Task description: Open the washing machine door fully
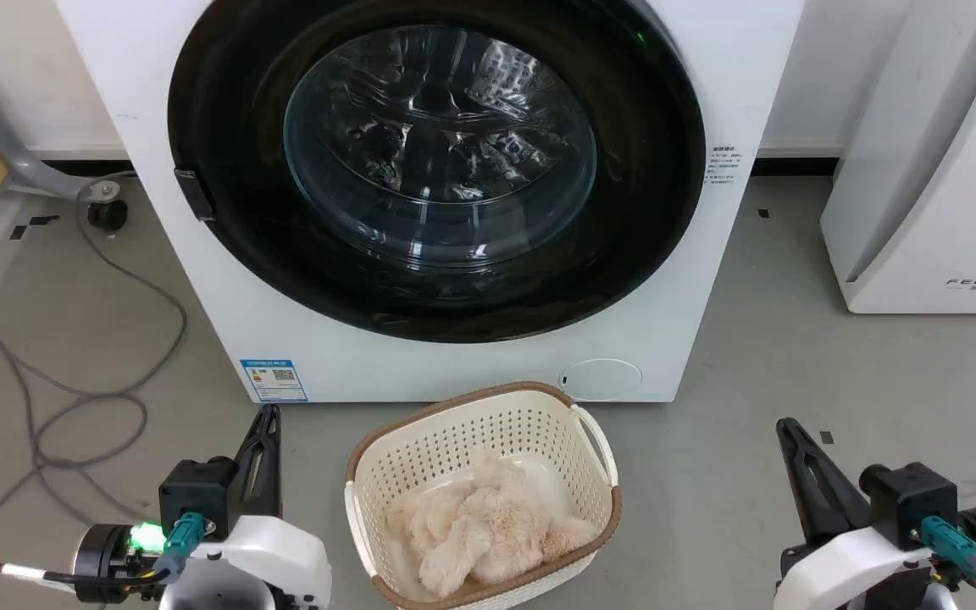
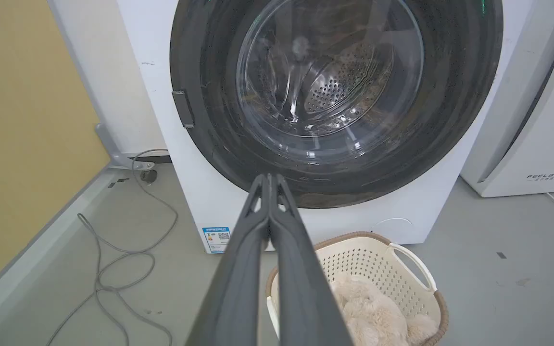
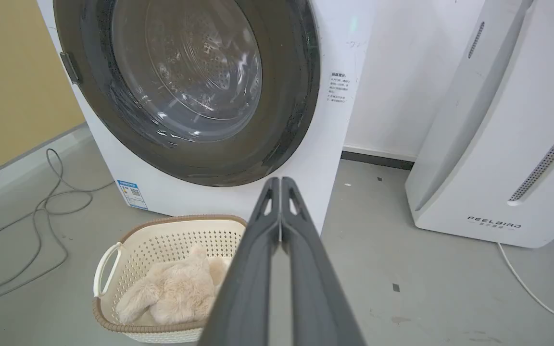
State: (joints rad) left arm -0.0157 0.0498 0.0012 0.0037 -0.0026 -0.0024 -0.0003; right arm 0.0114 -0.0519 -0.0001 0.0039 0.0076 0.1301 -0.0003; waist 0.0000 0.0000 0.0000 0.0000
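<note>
The washing machine door [image 1: 225, 152], a big glossy black disc with a bulging clear glass bowl at its centre, lies flat against the white machine front, with a small dark latch piece at its left rim. The same door [image 2: 209, 81] fills the top of the left wrist view, and the door [image 3: 286, 96] shows at the upper left of the right wrist view. My left gripper [image 1: 268, 413] rests low at the lower left, fingers pressed together, well short of the door. My right gripper [image 1: 784, 424] rests at the lower right, also shut and empty. The left gripper [image 2: 269, 177] and the right gripper [image 3: 281, 180] each show tips touching.
A cream perforated laundry basket [image 1: 598, 449] holding a beige fluffy item stands on the grey floor just in front of the machine, between my arms. A white appliance [image 1: 920, 169] stands at the right. Grey cables [image 1: 98, 390] loop on the floor at the left.
</note>
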